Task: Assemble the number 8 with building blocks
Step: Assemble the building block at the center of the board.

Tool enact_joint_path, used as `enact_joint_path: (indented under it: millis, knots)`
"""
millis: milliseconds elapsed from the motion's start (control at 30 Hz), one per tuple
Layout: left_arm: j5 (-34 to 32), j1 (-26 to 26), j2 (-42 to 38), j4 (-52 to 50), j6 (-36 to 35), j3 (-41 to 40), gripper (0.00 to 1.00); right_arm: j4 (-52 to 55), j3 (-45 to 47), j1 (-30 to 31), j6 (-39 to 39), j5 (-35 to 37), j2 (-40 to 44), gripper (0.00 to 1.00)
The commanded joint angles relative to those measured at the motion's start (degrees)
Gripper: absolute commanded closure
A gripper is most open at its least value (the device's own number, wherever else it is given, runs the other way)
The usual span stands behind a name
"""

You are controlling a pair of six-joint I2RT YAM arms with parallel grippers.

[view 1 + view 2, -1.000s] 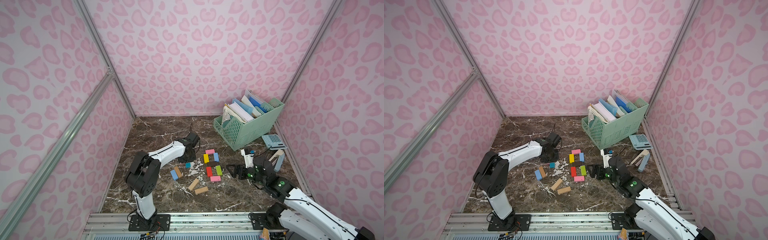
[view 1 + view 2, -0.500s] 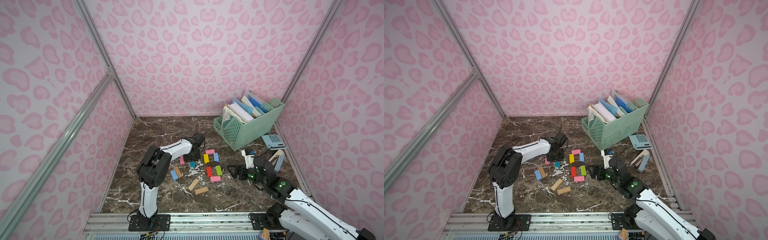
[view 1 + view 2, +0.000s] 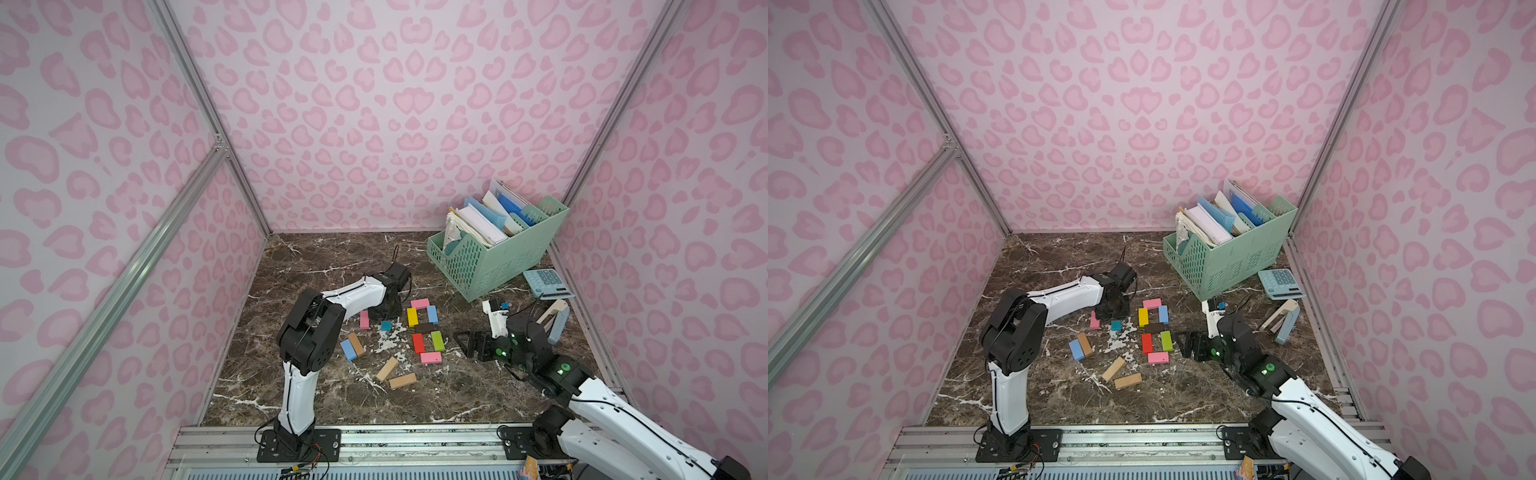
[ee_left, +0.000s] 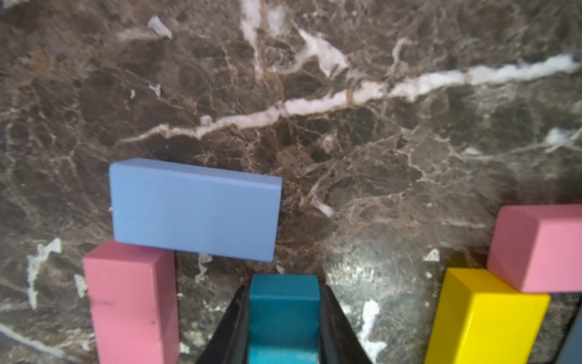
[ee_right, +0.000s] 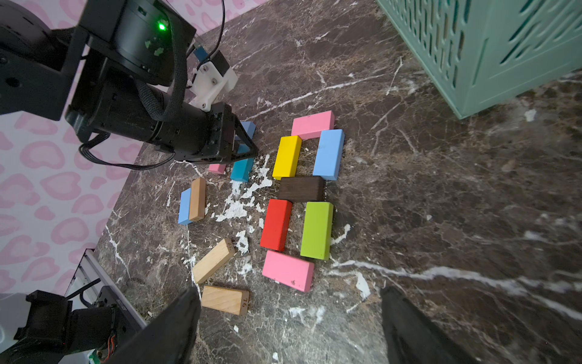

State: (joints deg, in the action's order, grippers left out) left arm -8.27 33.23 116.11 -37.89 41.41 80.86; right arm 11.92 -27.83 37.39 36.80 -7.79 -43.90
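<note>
Status chk. Number 8 [image 3: 424,328] lay flat about mid tabletop [image 3: 332,257], slightly toward the right edge, long axis running near edge to far edge.

All 7 segs filled:
- pink top bar [image 5: 312,124]
- yellow brick [image 5: 286,157] + light blue brick [image 5: 329,153] = upper sides
- dark brown mid bar [image 5: 301,188]
- red brick [image 5: 276,224] + green brick [image 5: 316,230] = lower sides
- pink bottom bar [image 5: 288,274]

Both loops read as closed. Fit was rough: top bar sat skewed, bottom bar angled, small gaps at some joints.

Left claw [image 4: 283,291] was pinching the teal brick [image 4: 283,318], jaws on its 2 long faces, on the left-edge side of the 8's upper loop, near yellow but apart from it. Couldn't tell whether teal was lifted or resting on the tabletop.

Right claw [image 5: 289,293] was spread wide, empty, on the right-edge side of the lower loop, touching nothing.

Spare building blocks [image 3: 387,368] were scattered toward the left edge: 1 light blue, 3 tan wood.

Judgement: first 8 approx complete, teal looked meant as the upper right side of a second figure, begun with light blue on top + pink at upper left. Left to do, prob: square up top + bottom bars, put teal down in the second figure + finish it, pull both arms back w/o bumping yellow.
</note>
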Motion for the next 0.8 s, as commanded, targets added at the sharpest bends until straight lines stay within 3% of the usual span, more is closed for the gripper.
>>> enact_joint_path:
  millis: [0, 633, 767]
  knots:
    - [-0.8, -0.4, 0.8, -1.2, -1.3, -0.2, 0.83, -0.8, 0.1, 0.0, -0.3, 0.2, 0.1, 0.09]
    - [-0.6, -1.2, 2.3, -0.9, -3.0, 0.4, 0.79, -1.0, 0.4, -0.1, -0.1, 0.0, 0.1, 0.09]
    - [-0.4, -1.3, 2.4, -0.9, -2.9, 0.2, 0.74, -1.0, 0.5, 0.0, -0.1, 0.0, 0.0, 0.09]
